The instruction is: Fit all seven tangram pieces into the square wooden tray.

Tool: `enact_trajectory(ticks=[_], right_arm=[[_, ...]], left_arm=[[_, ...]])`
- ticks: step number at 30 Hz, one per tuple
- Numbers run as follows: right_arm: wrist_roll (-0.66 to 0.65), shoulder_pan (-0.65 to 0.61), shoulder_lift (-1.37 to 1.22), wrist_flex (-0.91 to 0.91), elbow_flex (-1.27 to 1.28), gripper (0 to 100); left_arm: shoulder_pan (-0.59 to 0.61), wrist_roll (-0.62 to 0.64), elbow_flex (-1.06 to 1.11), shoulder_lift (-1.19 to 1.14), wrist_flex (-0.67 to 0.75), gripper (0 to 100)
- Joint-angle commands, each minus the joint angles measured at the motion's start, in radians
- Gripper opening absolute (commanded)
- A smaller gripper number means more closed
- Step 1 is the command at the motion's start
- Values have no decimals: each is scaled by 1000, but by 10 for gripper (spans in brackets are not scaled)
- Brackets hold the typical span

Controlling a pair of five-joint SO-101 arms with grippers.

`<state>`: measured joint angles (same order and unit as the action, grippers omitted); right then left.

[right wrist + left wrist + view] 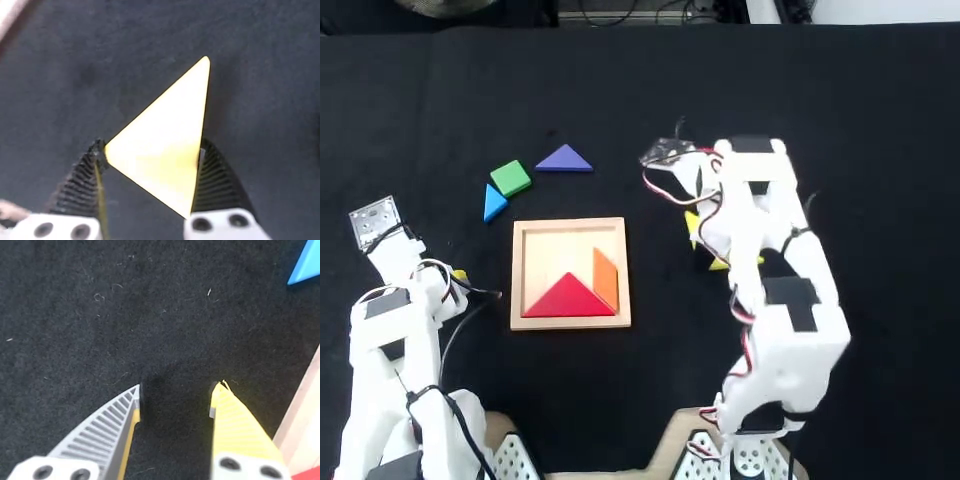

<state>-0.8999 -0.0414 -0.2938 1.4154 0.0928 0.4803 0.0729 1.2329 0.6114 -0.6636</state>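
1. Right tool (150, 147) is clamped on the yellow triangle (167, 120), right of the tray (570, 224), mid-frame in the high view.
2. Left tool (177, 387) is part open and holds nothing, over the black tabletop (840, 100) just left of the tray.
3. In the tray: red triangle (568, 296) along the bottom edge, orange piece (606, 277) at its right.
4. Loose, up-left of the tray: green square (510, 178), blue triangle (494, 202), purple triangle (563, 160).

One tray (569, 223), six tangram pieces (510, 178) (two inside it), two arms (790, 300).
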Motion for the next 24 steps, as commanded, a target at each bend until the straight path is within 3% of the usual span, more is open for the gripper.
enact_trajectory(ticks=[1,6,13,18,24], right_arm=[[81,-41,150,78,-48,11],[135,-63,213,81,-18,11],[327,-86,96,-230,150,11],[411,-87,-1,-252,113,19],[433,-86,-8,-230,99,228]], left_arm=[[-12,3,-44,17,0,230],[-12,3,-42,17,-2,230],[-12,3,-42,17,-5,230],[-12,3,-42,17,-2,230],[-12,3,-42,17,-2,230]])
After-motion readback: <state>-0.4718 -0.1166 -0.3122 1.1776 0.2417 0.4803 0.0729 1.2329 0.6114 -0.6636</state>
